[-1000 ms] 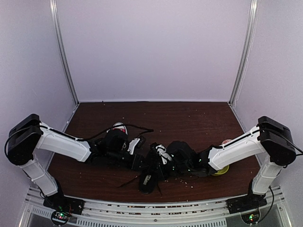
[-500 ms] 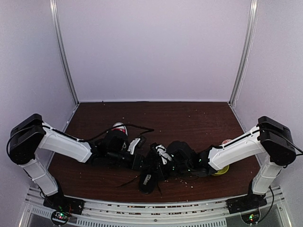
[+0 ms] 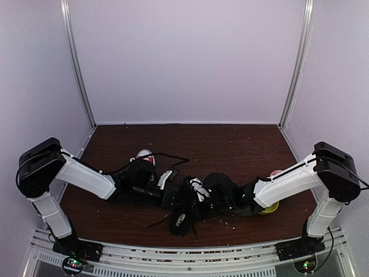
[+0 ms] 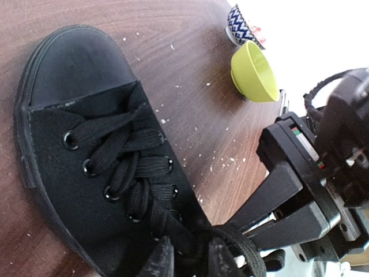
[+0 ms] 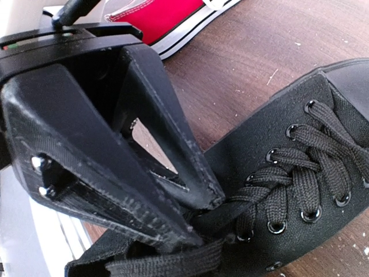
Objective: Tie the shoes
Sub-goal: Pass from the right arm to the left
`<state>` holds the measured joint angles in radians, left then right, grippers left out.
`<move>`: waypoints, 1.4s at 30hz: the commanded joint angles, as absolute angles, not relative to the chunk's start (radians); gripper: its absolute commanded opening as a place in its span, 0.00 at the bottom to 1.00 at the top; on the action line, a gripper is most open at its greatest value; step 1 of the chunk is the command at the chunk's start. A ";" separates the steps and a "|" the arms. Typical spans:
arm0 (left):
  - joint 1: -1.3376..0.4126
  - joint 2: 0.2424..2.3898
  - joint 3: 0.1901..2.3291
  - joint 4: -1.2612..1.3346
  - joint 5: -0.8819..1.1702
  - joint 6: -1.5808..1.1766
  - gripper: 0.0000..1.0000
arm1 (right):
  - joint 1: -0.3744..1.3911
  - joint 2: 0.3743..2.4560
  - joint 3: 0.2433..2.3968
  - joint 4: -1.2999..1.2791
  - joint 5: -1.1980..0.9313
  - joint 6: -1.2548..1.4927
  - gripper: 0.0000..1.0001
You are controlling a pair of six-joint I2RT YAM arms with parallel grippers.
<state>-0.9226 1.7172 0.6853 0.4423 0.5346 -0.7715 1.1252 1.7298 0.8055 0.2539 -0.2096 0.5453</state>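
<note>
The black shoe (image 4: pixel 57 173) lies near the table's (image 4: pixel 190 75) front edge, between the two arms, toe pointing away from both grippers. Its lace (image 4: pixel 124 164) is threaded through every eyelet and bunches into a loose tangle at the ankle end. The left gripper (image 4: pixel 190 261) is down on that tangle with its fingers a little apart and lace between them; whether they actually pinch it cannot be told. The right gripper (image 4: pixel 239 227) comes in from the opposite side with its jaws closed and its tips at the same tangle, but it is unclear whether lace is caught in them. From above, the two wrists crowd over the shoe and hide most of it. In the right wrist view the left gripper fills the left half and covers the shoe's opening. The red shoe (image 5: pixel 161 17) sits just behind the left gripper, largely hidden by it. A yellow-green bowl (image 4: pixel 253 72) and a blue patterned cup (image 4: pixel 237 23) stand near each other, well apart from the black shoe, on the right arm's side. The right forearm partly screens the bowl from above. Pale specks (image 4: pixel 222 161) litter the wood around the shoe.
</note>
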 commanded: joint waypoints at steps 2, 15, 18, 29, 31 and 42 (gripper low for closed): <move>-0.942 1.739 0.672 0.506 0.644 -0.782 0.14 | 1.118 1.722 0.816 0.270 -0.185 0.533 0.00; -0.936 1.673 0.648 0.452 0.505 -0.790 0.00 | 1.117 1.667 0.785 0.264 -0.133 0.536 0.05; -0.936 1.653 0.641 0.445 0.480 -0.793 0.00 | 1.115 1.642 0.774 0.262 -0.124 0.528 0.13; -0.931 1.593 0.594 0.438 0.420 -0.807 0.00 | 1.108 1.521 0.694 0.261 -0.087 0.525 0.39; -0.931 1.586 0.587 0.437 0.412 -0.810 0.00 | 1.107 1.503 0.690 0.267 -0.088 0.531 0.42; -0.931 1.585 0.577 0.452 0.427 -0.815 0.00 | 1.106 1.572 0.789 0.311 -0.153 0.580 0.52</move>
<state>-0.9245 1.6005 0.5945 0.4484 0.4198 -0.8112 1.1118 1.5303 0.7238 0.2668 -0.1234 0.5549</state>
